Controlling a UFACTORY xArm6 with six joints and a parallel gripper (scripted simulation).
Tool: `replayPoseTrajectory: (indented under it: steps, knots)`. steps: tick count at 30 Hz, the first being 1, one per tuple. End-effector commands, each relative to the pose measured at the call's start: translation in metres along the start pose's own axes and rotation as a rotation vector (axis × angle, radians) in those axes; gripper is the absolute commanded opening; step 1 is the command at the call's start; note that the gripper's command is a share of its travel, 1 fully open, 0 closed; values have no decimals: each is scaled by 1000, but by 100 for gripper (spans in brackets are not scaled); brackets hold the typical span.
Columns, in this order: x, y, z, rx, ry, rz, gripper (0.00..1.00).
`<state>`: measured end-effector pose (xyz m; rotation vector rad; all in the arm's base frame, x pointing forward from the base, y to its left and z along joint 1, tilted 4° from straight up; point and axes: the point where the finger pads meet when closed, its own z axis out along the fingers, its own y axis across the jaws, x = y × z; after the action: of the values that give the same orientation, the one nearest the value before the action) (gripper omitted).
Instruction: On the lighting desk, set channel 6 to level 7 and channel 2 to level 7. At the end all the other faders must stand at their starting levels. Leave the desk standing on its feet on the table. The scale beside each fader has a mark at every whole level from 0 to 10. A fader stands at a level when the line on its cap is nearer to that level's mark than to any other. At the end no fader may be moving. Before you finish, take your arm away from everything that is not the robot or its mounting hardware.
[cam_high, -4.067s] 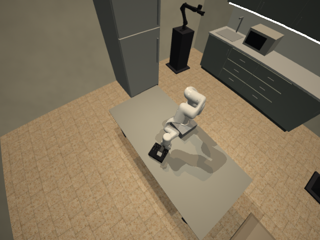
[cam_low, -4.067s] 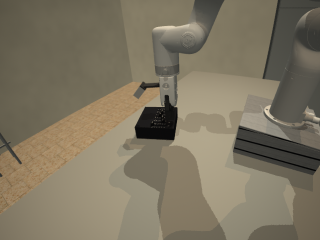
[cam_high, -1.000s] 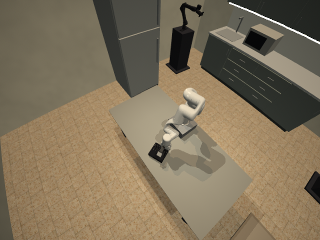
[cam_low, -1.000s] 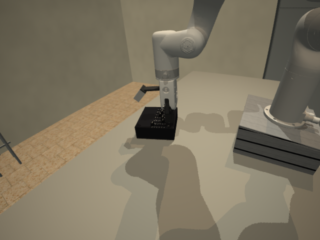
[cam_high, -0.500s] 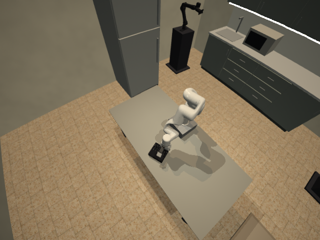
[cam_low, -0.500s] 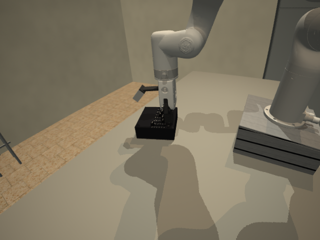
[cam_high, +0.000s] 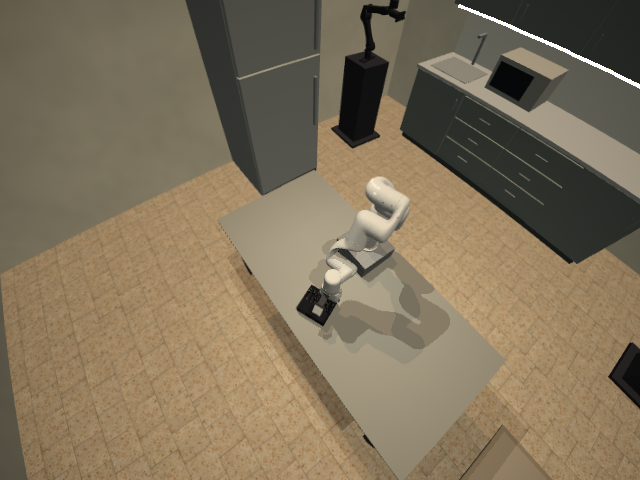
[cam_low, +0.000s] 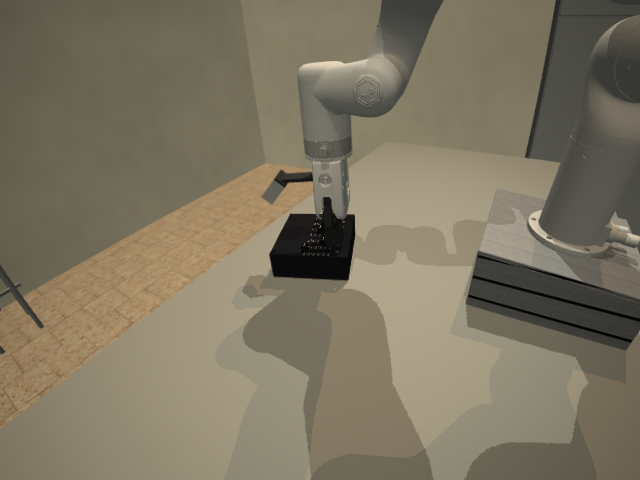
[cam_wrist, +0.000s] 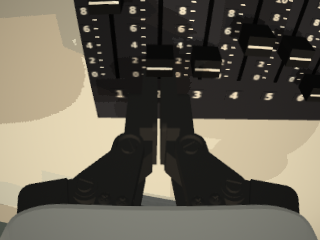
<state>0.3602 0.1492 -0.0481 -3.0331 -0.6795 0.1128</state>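
The black lighting desk (cam_high: 313, 304) stands flat on the table near its left edge; it also shows in the exterior view (cam_low: 313, 249). In the wrist view the desk (cam_wrist: 200, 34) shows channels 1 to 6. The channel 2 cap (cam_wrist: 159, 60) has its line near level 1. The channel 6 cap (cam_wrist: 311, 84) sits near the bottom of its slot, cut off by the frame edge. My gripper (cam_wrist: 158, 90) (cam_low: 326, 224) is shut and empty, pointing down, with its tips right at the near side of the channel 2 cap.
The arm's base stands on a grey block (cam_low: 558, 268) to the right of the desk. The table's left edge (cam_low: 206, 258) runs close beside the desk. The caps of channels 3 (cam_wrist: 207, 60), 4 (cam_wrist: 259, 40) and 5 (cam_wrist: 300, 50) stand close to the right of my fingers.
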Motion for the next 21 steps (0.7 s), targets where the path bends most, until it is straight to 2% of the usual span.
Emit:
replayPoseTrajectory:
  steps: [1,21]
  knots:
    - [4,0,-1,0,4,0,0]
    - [14,0,-1,0,4,0,0]
